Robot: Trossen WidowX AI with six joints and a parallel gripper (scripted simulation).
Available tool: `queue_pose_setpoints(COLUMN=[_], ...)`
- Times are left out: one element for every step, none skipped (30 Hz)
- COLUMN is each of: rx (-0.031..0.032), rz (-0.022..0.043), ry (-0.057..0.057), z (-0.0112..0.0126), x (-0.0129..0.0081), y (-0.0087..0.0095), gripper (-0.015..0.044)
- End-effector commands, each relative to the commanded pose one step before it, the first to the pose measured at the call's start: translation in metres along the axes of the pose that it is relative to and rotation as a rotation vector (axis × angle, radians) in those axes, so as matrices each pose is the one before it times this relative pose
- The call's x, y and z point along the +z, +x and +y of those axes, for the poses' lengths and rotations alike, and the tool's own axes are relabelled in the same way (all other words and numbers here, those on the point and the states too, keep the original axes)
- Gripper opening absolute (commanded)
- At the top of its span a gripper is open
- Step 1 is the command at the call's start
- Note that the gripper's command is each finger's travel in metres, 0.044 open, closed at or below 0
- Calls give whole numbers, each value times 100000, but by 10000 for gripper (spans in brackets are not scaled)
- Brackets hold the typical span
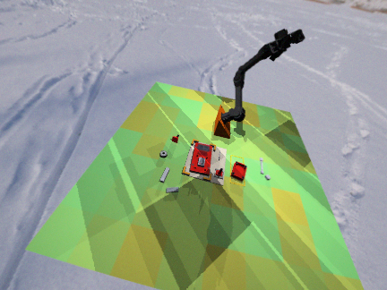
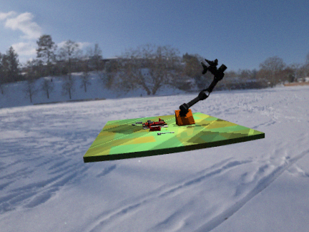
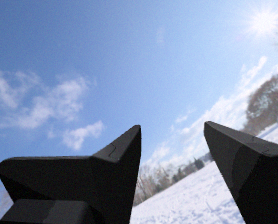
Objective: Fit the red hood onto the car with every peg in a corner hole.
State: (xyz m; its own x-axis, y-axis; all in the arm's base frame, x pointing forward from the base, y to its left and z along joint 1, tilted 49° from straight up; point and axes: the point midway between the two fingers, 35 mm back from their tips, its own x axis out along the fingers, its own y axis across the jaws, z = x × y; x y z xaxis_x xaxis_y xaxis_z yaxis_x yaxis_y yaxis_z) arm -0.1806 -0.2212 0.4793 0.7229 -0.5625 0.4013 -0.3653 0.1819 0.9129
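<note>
The red toy car chassis (image 1: 202,156) sits in its pale jig (image 1: 219,156) in the middle of the green table; it shows as a small red cluster in the exterior view (image 2: 154,123). The red hood (image 1: 238,171) lies flat on the table just right of the jig, inside a thin yellow outline. My gripper (image 1: 301,36) (image 2: 207,64) (image 3: 172,129) is open and empty. It is raised high above and behind the arm's base, far from the hood and the car. In the wrist view it points at the sky, with nothing between the fingers.
The orange arm base (image 1: 222,124) (image 2: 184,117) stands behind the jig. Left of the jig lie a small red part (image 1: 175,139), a grey ring (image 1: 163,154) and two grey bars (image 1: 165,174) (image 1: 172,189). A white tool (image 1: 262,165) lies right of the hood.
</note>
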Motion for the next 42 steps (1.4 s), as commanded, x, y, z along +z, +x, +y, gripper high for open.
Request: queue_pose_setpoints(rx=[0, 0, -28, -90, -166, -228, -257, -286, -315, -343, -359, -398, -480, -507, -520, -541, -562, -583, -603, -623, -643, -662, -662, -697, -730, -762, -794, -825, -856, -886, -915, -944, -1012, -1046, -1075, -1103, -1131, -1157, -1183, -1207, -1231, -1254], rz=[0, 0, 345, 1038, 1739, 2129, 2148, 2165, 2183, 2200, 2148, 2234, 1819, 1875, 1963, 1978, 1994, 2010, 2026, 2041, 2057, 2073, 2439, 2461, 2477, 2493, 2508, 2523, 2537, 2552, 2565, 2579, 2695, 2720, 2733, 2745, 2757, 2769, 2779, 2790, 2800, 2809], ry=[0, 0, -326, -974, -1610, -1934, -1909, -1884, -1858, -1831, -1749, -1778, -1947, -1956, -1872, -1846, -1820, -1794, -1767, -1739, -1711, -1683, -1363, -1329, -1290, -1251, -1211, -1170, -1129, -1087, -1044, -1001, -995, -951, -902, -852, -802, -751, -700, -648, -595, -542], z=[0, 0, 77, 223, 347, 386, 350, 313, 276, 239, 197, 167, 125, 92, 61, 24, -13, -50, -87, -124, -161, -197, -218, -261, -304, -346, -387, -428, -468, -507, -546, -583, -646, -687, -725, -762, -797, -831, -864, -896, -926, -954], x=[0, 0, -238, -715, -1193, -1449, -1446, -1441, -1436, -1430, -1380, -1418, -1354, -1375, -1385, -1378, -1370, -1362, -1354, -1345, -1337, -1327, -1398, -1388, -1374, -1360, -1345, -1330, -1315, -1300, -1284, -1269, -1303, -1291, -1274, -1257, -1240, -1223, -1206, -1189, -1173, -1157], y=[0, 0, 134, 403, 677, 834, 849, 863, 876, 888, 872, 909, 894, 918, 931, 936, 940, 943, 945, 945, 944, 942, 976, 977, 974, 969, 963, 956, 947, 937, 925, 913, 933, 920, 902, 882, 861, 838, 814, 789, 763, 735], gripper=[193, 167, 193, 220, 246, 272, 298, 325, 351, 377, 403, 430, 440, 440, 440, 440, 440, 440, 440, 440, 440, 440, 440, 440, 440, 440, 440, 440, 440, 440, 440, 440, 440, 440, 440, 440, 440, 440, 440, 440, 440, 440])
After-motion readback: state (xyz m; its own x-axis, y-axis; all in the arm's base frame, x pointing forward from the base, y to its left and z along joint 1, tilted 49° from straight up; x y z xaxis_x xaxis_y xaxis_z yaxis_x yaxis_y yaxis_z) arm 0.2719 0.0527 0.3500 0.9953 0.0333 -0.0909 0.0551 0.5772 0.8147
